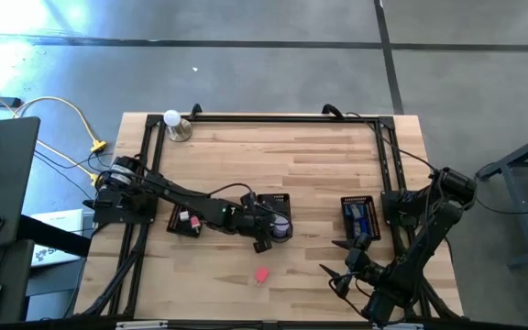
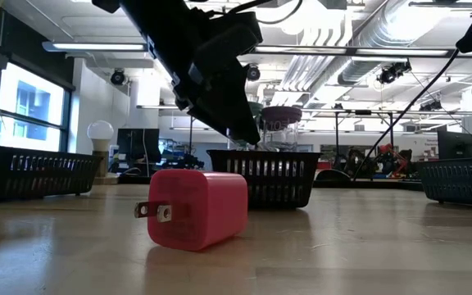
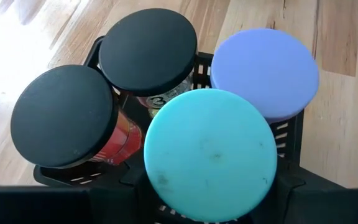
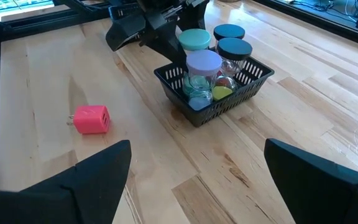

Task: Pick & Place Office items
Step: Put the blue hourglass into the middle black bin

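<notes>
A black mesh tray [image 4: 229, 102] in the middle of the table holds several upright jars: one teal-lidded [image 3: 209, 152], one purple-lidded [image 3: 265, 71], two black-lidded [image 3: 148, 50]. My left gripper [image 1: 266, 234] reaches into the tray's near-left corner, its fingers on either side of the teal-lidded jar [image 4: 194, 38]. A pink plug block [image 1: 261, 274] lies on its side on the bare wood near the table's near edge, prongs level [image 2: 152, 211]. My right gripper [image 4: 197, 186] hovers open at the table's near right [image 1: 337, 275], apart from everything. My left gripper has the teal-lidded jar between its two fingers [image 3: 86, 205], below the lid [image 3: 166, 180]. The fingers come slanting down from the table's left side. The lid hides the place of contact. The jar stands upright in the tray beside the purple-lidded one.
A second mesh tray [image 1: 183, 223] left of the middle one holds white and pink pieces. A third tray [image 1: 360, 215] on the right holds blue pieces. A white ball on a metal base [image 1: 174, 122] stands at the far left corner. Bare wood lies around the pink block.
</notes>
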Tool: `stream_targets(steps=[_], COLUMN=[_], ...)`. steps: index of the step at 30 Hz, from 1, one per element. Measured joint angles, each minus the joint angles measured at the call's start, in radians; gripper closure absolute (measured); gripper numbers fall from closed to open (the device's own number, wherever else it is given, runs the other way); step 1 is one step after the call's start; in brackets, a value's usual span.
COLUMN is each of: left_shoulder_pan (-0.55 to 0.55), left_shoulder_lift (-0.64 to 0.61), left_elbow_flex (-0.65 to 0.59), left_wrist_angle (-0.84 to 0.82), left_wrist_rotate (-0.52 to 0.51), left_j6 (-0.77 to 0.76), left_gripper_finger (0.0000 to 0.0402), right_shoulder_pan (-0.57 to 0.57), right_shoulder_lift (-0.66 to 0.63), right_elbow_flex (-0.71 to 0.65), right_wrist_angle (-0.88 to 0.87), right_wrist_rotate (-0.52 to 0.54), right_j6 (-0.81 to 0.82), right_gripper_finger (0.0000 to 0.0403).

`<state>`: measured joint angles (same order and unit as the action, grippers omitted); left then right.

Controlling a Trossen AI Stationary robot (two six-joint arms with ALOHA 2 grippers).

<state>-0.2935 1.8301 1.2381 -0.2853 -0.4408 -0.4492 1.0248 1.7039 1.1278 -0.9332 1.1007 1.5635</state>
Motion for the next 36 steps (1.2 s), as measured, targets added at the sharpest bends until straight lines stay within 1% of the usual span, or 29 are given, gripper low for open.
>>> stream_targets(steps=[5, 12, 15, 25, 36], left_shoulder_pan=[0.0, -0.011, -0.012, -0.011, -0.017], left_shoulder_lift=[0.0, 0.0, 0.0, -0.009, -0.062], left_elbow_flex=[0.0, 0.0, 0.0, 0.002, 0.003], left_wrist_angle=[0.0, 0.002, 0.002, 0.004, -0.005], left_wrist_rotate=[0.0, -0.002, -0.002, -0.002, -0.002], left_j6=[0.0, 0.034, 0.033, 0.058, 0.104], left_gripper_finger=[0.0217, 0.017, 0.0159, 0.0155, 0.0155], right_shoulder_pan=[0.0, 0.0, 0.0, 0.0, 0.0], right_shoulder_lift=[0.0, 0.0, 0.0, 0.0, 0.0], right_elbow_flex=[0.0, 0.0, 0.0, 0.0, 0.0], right_wrist_angle=[0.003, 0.003, 0.003, 0.002, 0.011], right_wrist_rotate=[0.0, 0.0, 0.0, 0.0, 0.0], right_j6=[0.0, 0.0, 0.0, -0.001, -0.017], right_gripper_finger=[0.0046, 0.0046, 0.0046, 0.0046, 0.0046])
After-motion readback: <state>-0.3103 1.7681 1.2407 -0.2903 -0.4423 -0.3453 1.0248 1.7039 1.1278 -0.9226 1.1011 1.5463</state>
